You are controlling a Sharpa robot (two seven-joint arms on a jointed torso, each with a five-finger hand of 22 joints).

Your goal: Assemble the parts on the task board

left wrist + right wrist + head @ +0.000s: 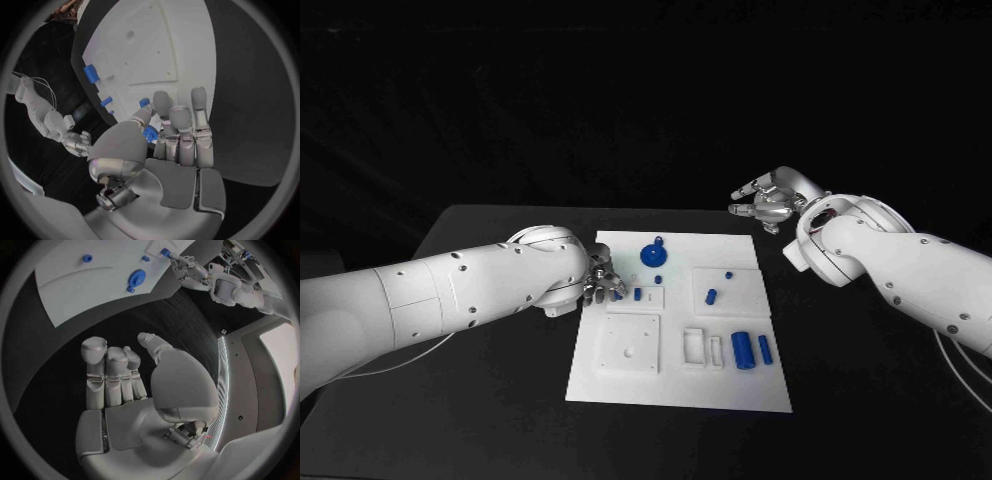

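The task board lay in the middle of the black table, and most of the work seemed not yet done. Several blue parts were lying loose on the board: a round blue piece with a stem near its far edge, a small blue peg and a short blue piece on the raised white plate on the right side, and two blue cylinders side by side near the front right. The square white plate with a hole held no blue part, as far as I could see, so this place probably was waiting to be filled; the white slotted block beside it held a blue part.

The left hand was at the left edge of the board, with its fingers curled together. In the left wrist view a small blue part was pinched between the thumb and the fingers, so this hand held one piece just above or on the board; I could not tell if the piece touched the surface. It looked like one step of the assembly was in progress.

The right hand hovered over the bare table beyond the far right corner of the board, well apart from the parts. Its fingers were stretched nearly straight and close together, and it held nothing
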